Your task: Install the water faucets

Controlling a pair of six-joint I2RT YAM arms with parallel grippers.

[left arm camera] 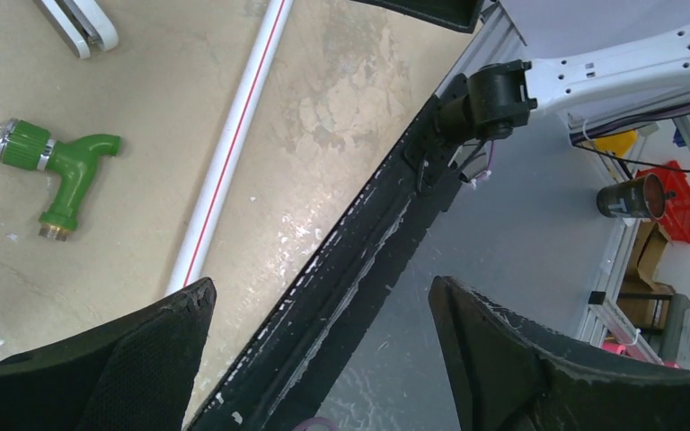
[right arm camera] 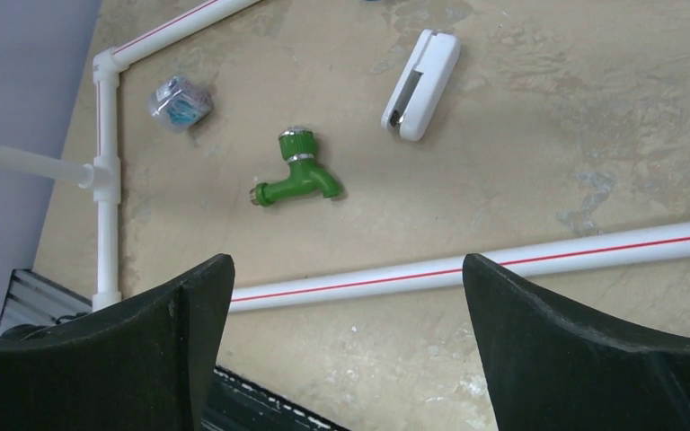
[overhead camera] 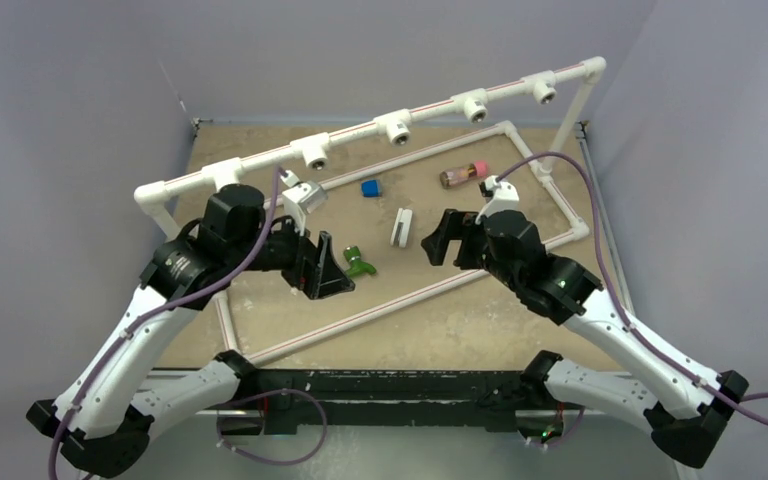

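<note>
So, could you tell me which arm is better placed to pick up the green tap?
Left. The left hand, open, hangs well above the green tap; the right hand, also open, is farther away.

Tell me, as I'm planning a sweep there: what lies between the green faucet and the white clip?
Nothing: that stretch of table is bare between the green faucet and the white clip, plainest in the right wrist view.
</note>
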